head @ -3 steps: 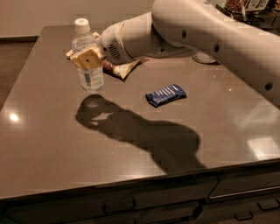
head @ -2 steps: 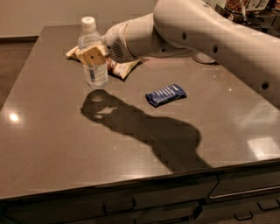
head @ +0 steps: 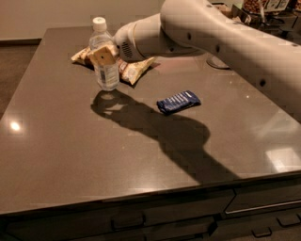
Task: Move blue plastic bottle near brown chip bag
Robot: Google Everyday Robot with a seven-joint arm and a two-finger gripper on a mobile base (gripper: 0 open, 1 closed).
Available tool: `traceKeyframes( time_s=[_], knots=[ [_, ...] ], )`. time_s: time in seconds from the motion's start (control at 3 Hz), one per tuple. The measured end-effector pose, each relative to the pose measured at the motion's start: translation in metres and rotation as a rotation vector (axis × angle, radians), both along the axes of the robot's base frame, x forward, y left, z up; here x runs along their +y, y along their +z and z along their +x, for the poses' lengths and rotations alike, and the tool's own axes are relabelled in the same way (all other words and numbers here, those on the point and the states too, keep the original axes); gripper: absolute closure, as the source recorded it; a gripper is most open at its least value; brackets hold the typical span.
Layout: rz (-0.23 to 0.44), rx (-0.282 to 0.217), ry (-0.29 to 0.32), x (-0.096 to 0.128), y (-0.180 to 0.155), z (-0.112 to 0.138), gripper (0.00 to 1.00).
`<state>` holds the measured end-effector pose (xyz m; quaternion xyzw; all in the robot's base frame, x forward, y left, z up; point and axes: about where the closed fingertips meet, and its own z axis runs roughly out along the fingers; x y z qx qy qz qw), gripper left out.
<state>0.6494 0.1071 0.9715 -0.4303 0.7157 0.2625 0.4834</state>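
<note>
The blue plastic bottle (head: 107, 76), clear with a white cap and a pale label, stands upright at the far left of the dark table (head: 70, 155). My gripper (head: 104, 56) is shut on its middle, with a tan finger pad (head: 103, 55) showing on the near side. The brown chip bag (head: 134, 69) lies flat right behind and beside the bottle, and its cream left end (head: 80, 56) sticks out past the bottle. Whether the bottle's base touches the table cannot be told. My white arm (head: 211, 33) reaches in from the right.
A dark blue snack bar wrapper (head: 178, 101) lies mid-table, to the right of and nearer than the bottle. Cluttered items (head: 263, 9) sit at the far right corner. The table's front edge (head: 141, 195) has drawers below it.
My gripper has carried the bottle a little to the right and farther back, closer to the chip bag. The wrapper and the bag have not moved.
</note>
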Motion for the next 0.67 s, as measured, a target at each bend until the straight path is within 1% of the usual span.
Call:
traceKeyframes(
  time_s=[0.33,0.67],
  knots=[
    [-0.031,0.002,-0.024,0.001,-0.008,0.015,0.82],
    [-0.040,0.007,-0.047,0.000,-0.014,0.027,0.58]
  ],
)
